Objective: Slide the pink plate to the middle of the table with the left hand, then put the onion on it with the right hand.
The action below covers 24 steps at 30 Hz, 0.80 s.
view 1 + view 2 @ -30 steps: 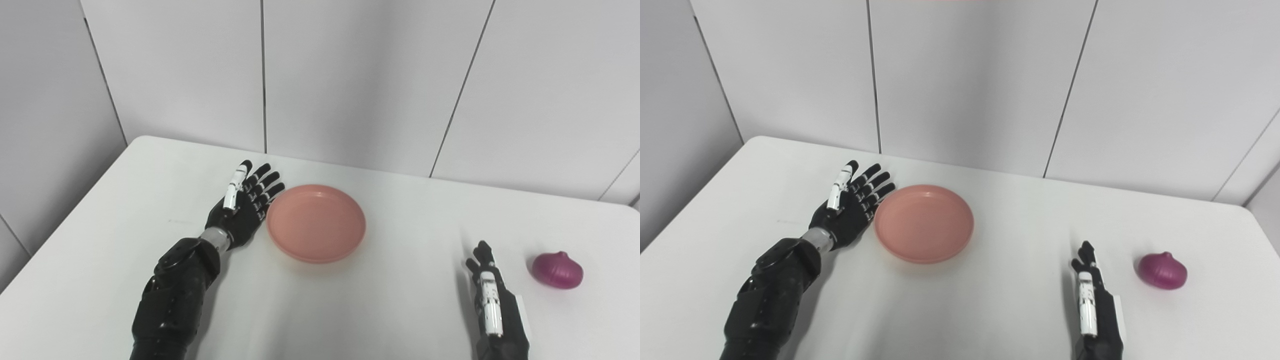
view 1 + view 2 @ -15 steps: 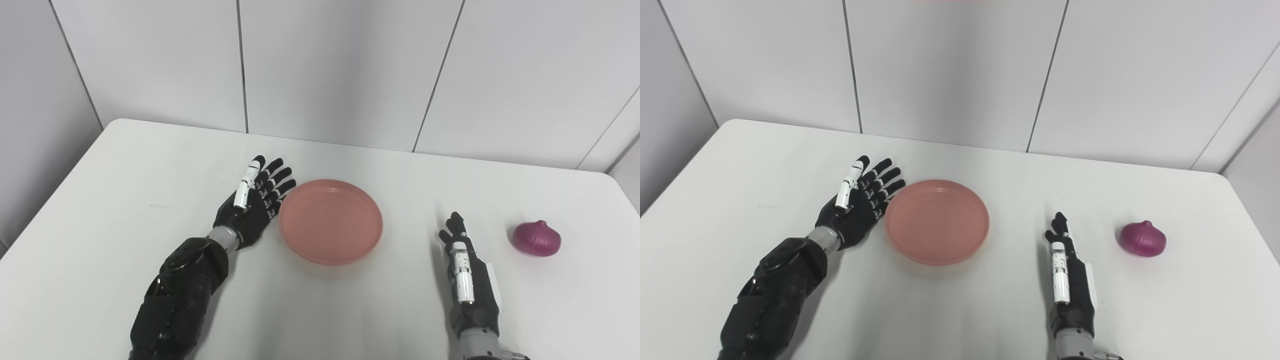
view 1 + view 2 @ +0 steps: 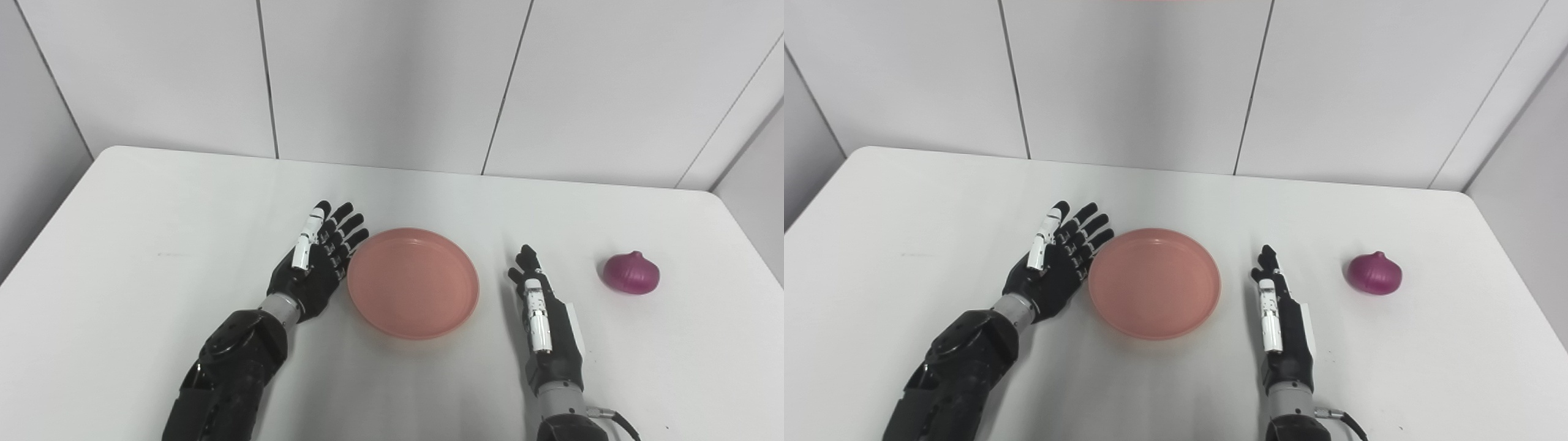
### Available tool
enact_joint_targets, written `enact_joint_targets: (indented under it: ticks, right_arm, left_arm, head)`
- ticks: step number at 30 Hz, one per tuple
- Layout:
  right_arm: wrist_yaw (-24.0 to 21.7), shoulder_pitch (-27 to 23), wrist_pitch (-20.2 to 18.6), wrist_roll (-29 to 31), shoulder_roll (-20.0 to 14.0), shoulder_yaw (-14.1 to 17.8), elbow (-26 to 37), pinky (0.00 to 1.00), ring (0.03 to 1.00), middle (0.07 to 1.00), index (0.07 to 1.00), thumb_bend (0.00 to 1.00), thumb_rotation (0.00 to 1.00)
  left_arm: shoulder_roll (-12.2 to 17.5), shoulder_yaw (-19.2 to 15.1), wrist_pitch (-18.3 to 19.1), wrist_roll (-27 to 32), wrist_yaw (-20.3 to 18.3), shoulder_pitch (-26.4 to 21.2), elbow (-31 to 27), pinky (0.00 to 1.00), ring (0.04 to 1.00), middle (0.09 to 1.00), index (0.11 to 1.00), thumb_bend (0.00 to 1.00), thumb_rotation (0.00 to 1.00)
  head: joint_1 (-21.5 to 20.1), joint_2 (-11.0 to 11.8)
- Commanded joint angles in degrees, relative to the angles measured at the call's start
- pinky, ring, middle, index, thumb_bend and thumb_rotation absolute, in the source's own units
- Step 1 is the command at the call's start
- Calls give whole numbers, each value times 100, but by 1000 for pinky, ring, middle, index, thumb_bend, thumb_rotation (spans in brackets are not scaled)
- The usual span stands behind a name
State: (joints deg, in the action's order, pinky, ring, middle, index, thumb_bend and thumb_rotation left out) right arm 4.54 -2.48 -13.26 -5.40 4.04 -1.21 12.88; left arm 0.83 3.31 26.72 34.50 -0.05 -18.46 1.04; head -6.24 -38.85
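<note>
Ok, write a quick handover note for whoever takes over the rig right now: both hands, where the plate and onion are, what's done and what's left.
Left hand: open, fingers spread, against the left rim of the pink plate, holding nothing.
Right hand: open, edge-on, fingers straight, on the table between plate and onion, touching neither as far as I can see.
Pink plate: empty, roughly mid-table.
Onion: on the table at the far right, untouched.
Done: the plate slide looks finished or nearly so.
Left: right hand picks up the onion and sets it on the plate.
</note>
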Motion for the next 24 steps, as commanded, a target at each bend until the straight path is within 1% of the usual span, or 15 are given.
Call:
enact_joint_targets:
  ticks: [1,4,7,13,17,24]
  right_arm:
    - [-7,-120,14,6,91,-56,146,964,926,948,949,306,1000]
    - [15,-143,-10,7,126,-58,137,964,928,947,949,303,1000]
    - [28,-164,20,-4,142,-56,108,955,928,948,950,297,1000]
    - [32,-162,41,-15,147,-52,113,950,926,947,948,290,1000]
    - [69,-161,-39,-51,162,-33,163,959,926,946,947,293,1000]
    - [187,-202,-83,-189,167,25,282,953,915,936,942,279,1000]
  left_arm:
    - [-95,38,16,-55,-13,-94,-232,965,967,979,957,444,1000]
    - [-133,103,17,-111,32,-49,-291,941,953,963,943,439,1000]
    - [-147,114,15,-170,-7,-15,-304,943,956,962,944,434,1000]
    - [-234,32,9,-300,30,26,-313,941,949,959,941,432,1000]
    - [-268,-41,-1,-324,-28,71,-318,957,959,969,953,436,1000]
    - [-272,-74,-23,-496,-114,125,-371,960,964,974,966,445,1000]
  head:
    - [-26,-12]
    - [-92,-27]
    - [-100,-33]
    - [-155,-56]
    - [-279,-71]
    - [-360,-108]
